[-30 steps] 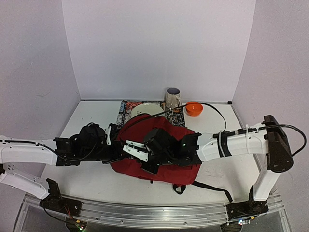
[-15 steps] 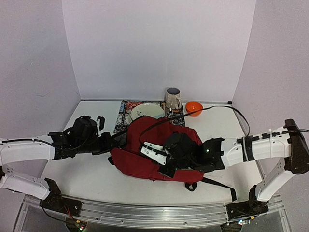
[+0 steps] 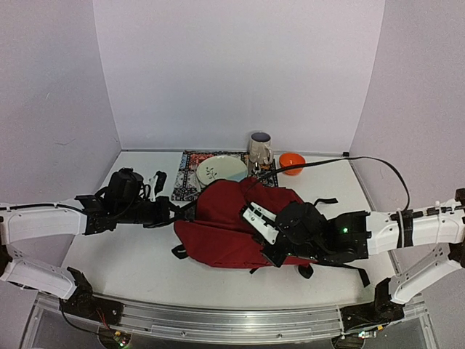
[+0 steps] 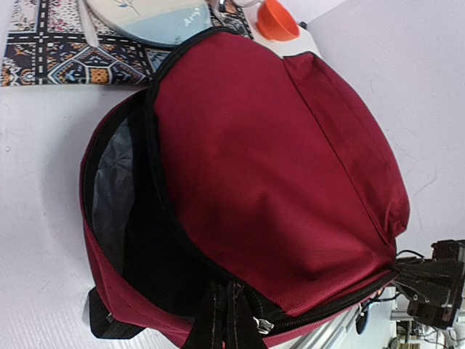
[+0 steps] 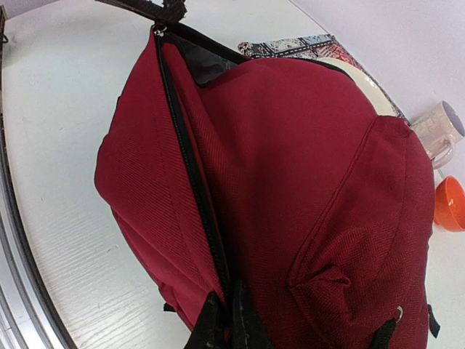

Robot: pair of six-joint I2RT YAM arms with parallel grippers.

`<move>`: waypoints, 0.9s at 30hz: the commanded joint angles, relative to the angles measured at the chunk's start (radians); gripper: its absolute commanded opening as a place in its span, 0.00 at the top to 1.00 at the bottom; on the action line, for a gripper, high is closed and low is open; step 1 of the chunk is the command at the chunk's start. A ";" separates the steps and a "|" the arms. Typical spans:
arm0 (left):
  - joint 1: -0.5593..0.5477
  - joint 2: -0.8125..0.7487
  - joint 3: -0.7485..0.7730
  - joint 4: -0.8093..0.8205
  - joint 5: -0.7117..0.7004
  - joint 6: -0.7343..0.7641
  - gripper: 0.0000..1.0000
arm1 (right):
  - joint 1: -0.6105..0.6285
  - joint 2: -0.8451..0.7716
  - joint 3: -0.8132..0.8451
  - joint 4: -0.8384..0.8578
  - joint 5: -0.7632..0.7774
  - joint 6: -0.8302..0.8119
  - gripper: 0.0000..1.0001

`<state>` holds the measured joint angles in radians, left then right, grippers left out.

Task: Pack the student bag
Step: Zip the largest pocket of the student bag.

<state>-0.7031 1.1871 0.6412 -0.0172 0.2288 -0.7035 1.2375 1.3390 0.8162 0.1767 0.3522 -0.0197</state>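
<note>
The student bag (image 3: 221, 225), a dark-red backpack with black zippers, lies on its side on the white table between my two arms. In the left wrist view its main opening gapes and shows grey lining (image 4: 112, 189). My left gripper (image 4: 227, 320) is shut on the bag's black zipper edge at its left end (image 3: 185, 211). My right gripper (image 5: 231, 323) is shut on the zipper edge of the bag (image 5: 290, 182) at its right side (image 3: 270, 249). The bag (image 4: 269, 145) is stretched between them. I see nothing inside it.
A patterned mat (image 3: 187, 178) lies behind the bag with a white plate (image 3: 221, 169) on it. A mug (image 3: 259, 147) and an orange bowl (image 3: 292, 163) stand at the back. A black cable (image 3: 320, 161) arcs over the bag. A black strap (image 3: 360, 275) trails right.
My right arm has pulled back to the right and dragged the bag with it. My left gripper keeps its hold on the left end, and the bag now lies flatter and wider.
</note>
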 commanded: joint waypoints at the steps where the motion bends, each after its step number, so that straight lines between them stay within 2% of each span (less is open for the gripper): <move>1: 0.005 -0.050 -0.014 0.067 0.019 -0.020 1.00 | -0.012 -0.031 0.036 -0.117 -0.043 0.038 0.85; 3: -0.057 -0.066 -0.014 0.107 0.031 -0.058 1.00 | -0.010 -0.006 0.071 -0.087 -0.102 0.032 0.77; 6: -0.126 -0.074 -0.009 0.157 0.043 -0.112 1.00 | -0.010 0.035 0.119 -0.035 -0.169 0.029 0.59; 9: -0.166 -0.072 0.003 0.182 0.050 -0.144 1.00 | -0.008 0.068 0.157 0.041 -0.244 0.029 0.52; 18: -0.284 0.014 0.080 0.200 0.015 -0.169 1.00 | 0.031 0.198 0.210 0.158 -0.249 -0.015 0.50; 27: -0.296 0.054 0.089 0.241 0.003 -0.200 1.00 | 0.086 0.280 0.227 0.160 -0.182 -0.010 0.49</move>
<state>-0.9943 1.2360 0.6681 0.1103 0.2337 -0.8800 1.3053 1.5887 0.9973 0.3182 0.1210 -0.0269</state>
